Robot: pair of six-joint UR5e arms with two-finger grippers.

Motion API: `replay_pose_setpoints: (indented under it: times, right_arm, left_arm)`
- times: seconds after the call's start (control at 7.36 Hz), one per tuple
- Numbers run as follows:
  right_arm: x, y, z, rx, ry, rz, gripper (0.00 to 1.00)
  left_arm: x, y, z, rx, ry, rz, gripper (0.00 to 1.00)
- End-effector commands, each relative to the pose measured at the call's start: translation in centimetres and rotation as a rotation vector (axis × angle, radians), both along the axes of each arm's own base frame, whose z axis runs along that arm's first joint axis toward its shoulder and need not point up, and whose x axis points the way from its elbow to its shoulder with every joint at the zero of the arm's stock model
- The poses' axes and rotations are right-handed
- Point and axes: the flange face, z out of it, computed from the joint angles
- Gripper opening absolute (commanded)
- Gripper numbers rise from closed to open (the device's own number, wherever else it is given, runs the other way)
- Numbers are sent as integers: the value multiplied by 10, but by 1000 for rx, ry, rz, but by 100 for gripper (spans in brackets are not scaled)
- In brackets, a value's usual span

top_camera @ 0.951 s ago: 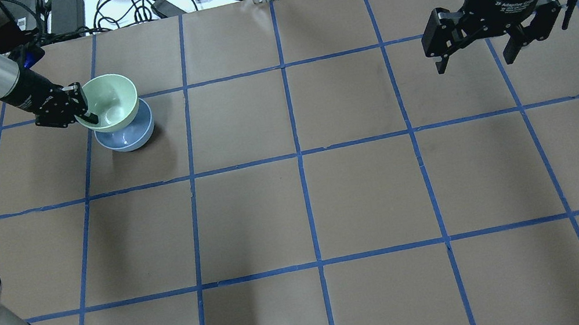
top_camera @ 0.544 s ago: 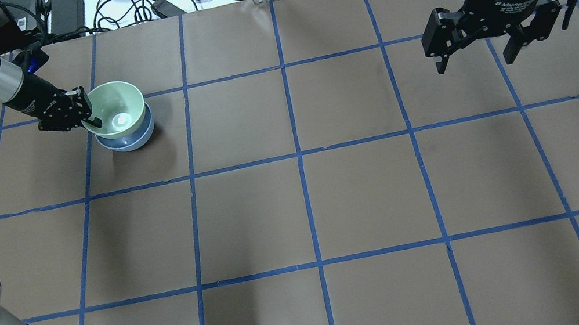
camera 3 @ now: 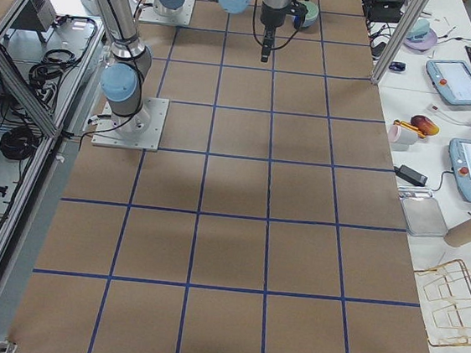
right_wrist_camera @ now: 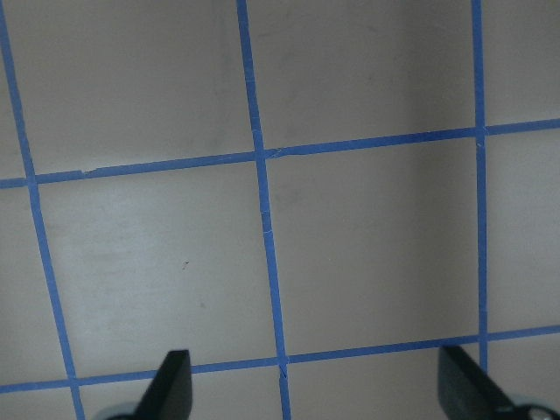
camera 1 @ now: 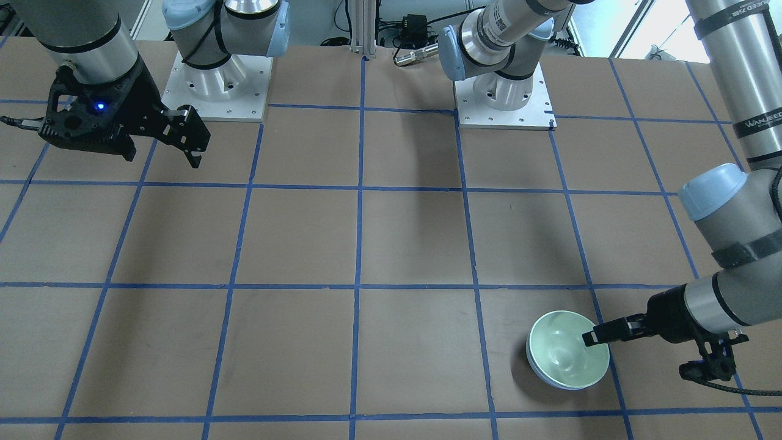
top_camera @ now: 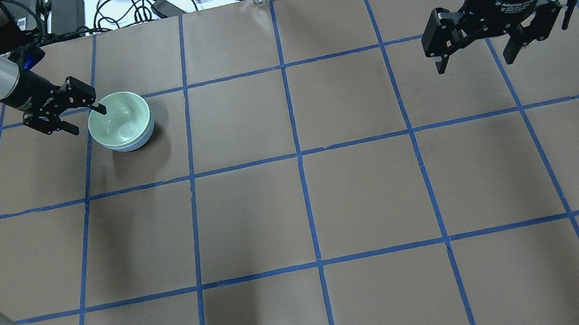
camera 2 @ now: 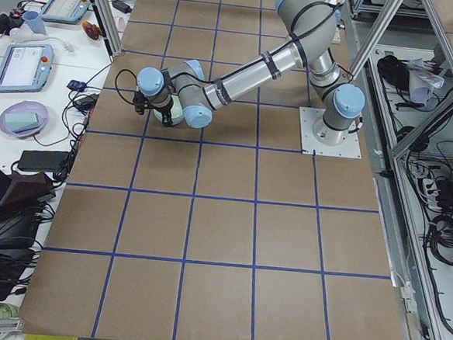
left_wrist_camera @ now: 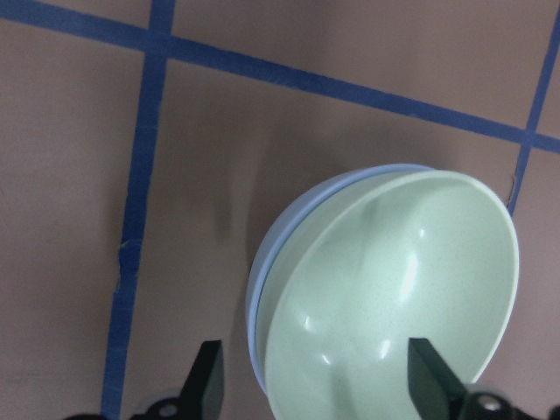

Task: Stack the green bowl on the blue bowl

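The left hand [top_camera: 86, 119], fingers apart, straddles the rim of the glossy round green bowl [top_camera: 120, 120], nested inside the smooth blue bowl [left_wrist_camera: 255, 293] on the brown, tape-gridded surface [top_camera: 366, 197], while the right hand [top_camera: 475, 58] hangs spread, well apart.

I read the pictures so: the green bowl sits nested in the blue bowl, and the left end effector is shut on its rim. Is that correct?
Not quite. The left end effector is open, one finger on each side of the rim, as the left wrist view shows. The green bowl does sit nested in the blue bowl.
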Motion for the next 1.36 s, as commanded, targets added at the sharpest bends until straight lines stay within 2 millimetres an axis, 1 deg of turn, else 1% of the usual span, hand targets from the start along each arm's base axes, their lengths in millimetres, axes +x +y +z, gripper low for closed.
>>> replay_pose_setpoints:
  times: [0.0, 0.14, 0.27, 0.41, 0.54, 0.68, 0.82, 0.95, 1.09, 1.22]
  right_arm:
    - [0, 0, 0, 0, 0, 0, 100]
    - [0, 0, 0, 0, 0, 0, 100]
    - [0, 0, -1, 1, 0, 0, 100]
    - [0, 0, 0, 0, 0, 0, 100]
    - [0, 0, 0, 0, 0, 0, 100]
    - [0, 0, 0, 0, 0, 0, 100]
    - [0, 0, 0, 0, 0, 0, 100]
    - [0, 0, 0, 0, 0, 0, 100]
    - [0, 0, 0, 0, 0, 0, 100]
    - [0, 0, 0, 0, 0, 0, 100]
  left_arm:
    - [-41, 11, 60, -21, -97, -48, 100]
    - [-72, 24, 93, -19, -112, -67, 100]
    - [-96, 37, 126, -36, -120, -28, 100]
    - [-118, 55, 164, -73, -141, -52, 100]
    - [-137, 75, 193, -85, -190, -77, 100]
    - [-156, 92, 217, -107, -267, -114, 100]
    - [-174, 106, 236, -138, -298, -139, 100]
    - [-189, 119, 249, -162, -302, -155, 100]
    - [-198, 129, 259, -180, -305, -164, 100]
    - [-198, 135, 267, -194, -308, -166, 100]
